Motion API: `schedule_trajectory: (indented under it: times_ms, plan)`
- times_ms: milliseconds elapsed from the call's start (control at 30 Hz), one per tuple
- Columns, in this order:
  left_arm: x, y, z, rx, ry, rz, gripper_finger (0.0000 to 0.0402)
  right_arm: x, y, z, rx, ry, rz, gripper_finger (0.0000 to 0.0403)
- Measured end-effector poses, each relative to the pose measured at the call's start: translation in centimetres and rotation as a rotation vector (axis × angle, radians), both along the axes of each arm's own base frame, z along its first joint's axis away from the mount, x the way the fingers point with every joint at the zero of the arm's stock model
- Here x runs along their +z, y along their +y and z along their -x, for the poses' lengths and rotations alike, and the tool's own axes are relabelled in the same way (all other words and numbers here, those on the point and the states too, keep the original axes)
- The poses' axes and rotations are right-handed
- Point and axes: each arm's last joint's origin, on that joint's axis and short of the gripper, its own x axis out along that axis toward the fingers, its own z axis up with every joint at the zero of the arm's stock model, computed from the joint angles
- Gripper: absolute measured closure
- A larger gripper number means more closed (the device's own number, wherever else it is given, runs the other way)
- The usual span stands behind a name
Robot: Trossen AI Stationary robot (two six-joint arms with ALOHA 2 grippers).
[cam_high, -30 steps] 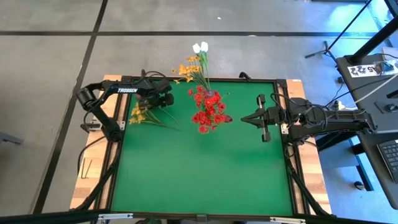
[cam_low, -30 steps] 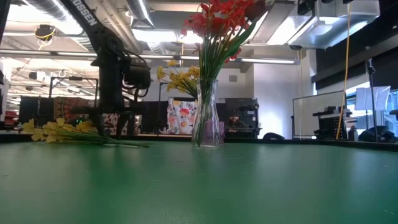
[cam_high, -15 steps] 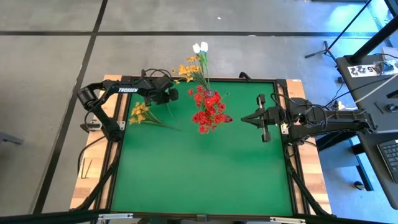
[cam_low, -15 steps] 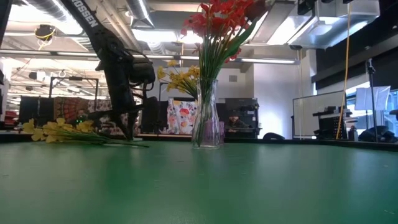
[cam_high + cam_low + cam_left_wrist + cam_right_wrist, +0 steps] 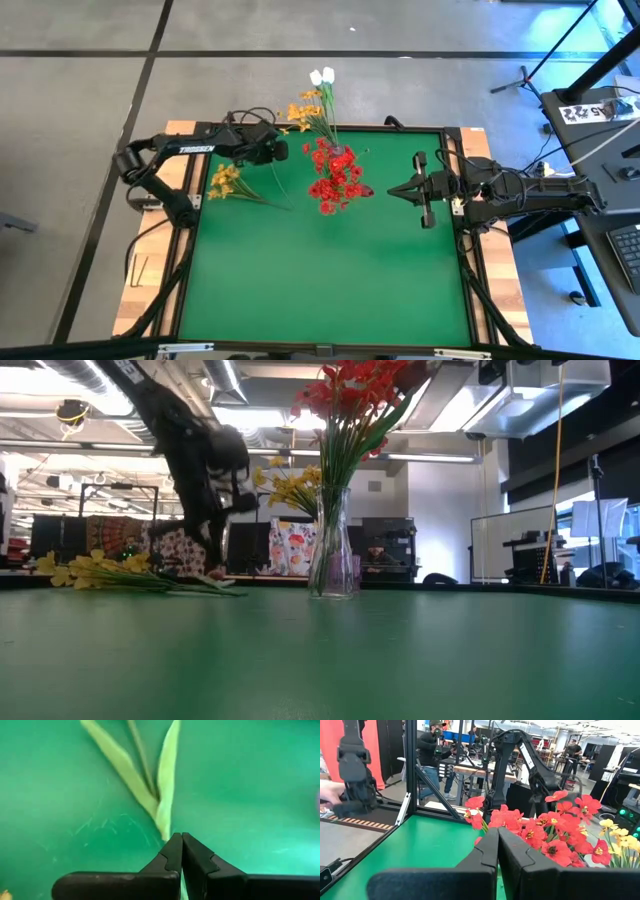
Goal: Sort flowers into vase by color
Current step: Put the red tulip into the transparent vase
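A yellow flower [image 5: 224,182] lies flat on the green table at the far left, its stems and leaves [image 5: 205,588] pointing toward the vase. My left gripper [image 5: 181,836] is down at these leaves, shut on one. A clear glass vase [image 5: 333,550] stands near the far edge and holds red flowers [image 5: 335,178]. Behind it, yellow-orange flowers [image 5: 300,110] and white tulip buds [image 5: 321,75] stand upright. Right of the vase my right gripper [image 5: 400,188] hangs shut with nothing in it. My left gripper pinches the tip of a pale green leaf [image 5: 164,822] of the yellow flower between its two fingers. The fingers come from above, slanting down toward the table [image 5: 216,565]. The flower lies on the table, its blooms far from the hold.
A second arm, a dark frame and people show in the room beyond the far edge [image 5: 520,765]. The near half of the green table [image 5: 320,280] is bare mat. The black frame rails [image 5: 190,250] run along both sides.
My left gripper has moved toward the vase and the far edge, tipped over to a slant, shut on one of the flower's leaves and risen a little. The yellow flower has stayed flat on the table.
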Motion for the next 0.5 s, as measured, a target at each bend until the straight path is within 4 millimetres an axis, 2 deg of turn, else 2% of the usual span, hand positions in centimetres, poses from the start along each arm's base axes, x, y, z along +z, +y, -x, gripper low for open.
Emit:
schedule_trajectory:
  times_ms: [133,233,500]
  plan:
    - [2.3,-0.6,0.4,-0.010,-0.076,-0.046,0.0401,0.0,0.0,0.0,-0.001,0.000,0.000,0.0393]
    - [3.2,-0.9,0.6,-0.028,-0.121,-0.041,0.0401,0.0,0.0,0.0,-0.001,-0.003,0.000,0.0393]
    - [2.7,-0.9,0.3,-0.070,-0.070,-0.072,0.0390,0.0,0.0,0.0,-0.002,-0.005,0.000,0.0393]
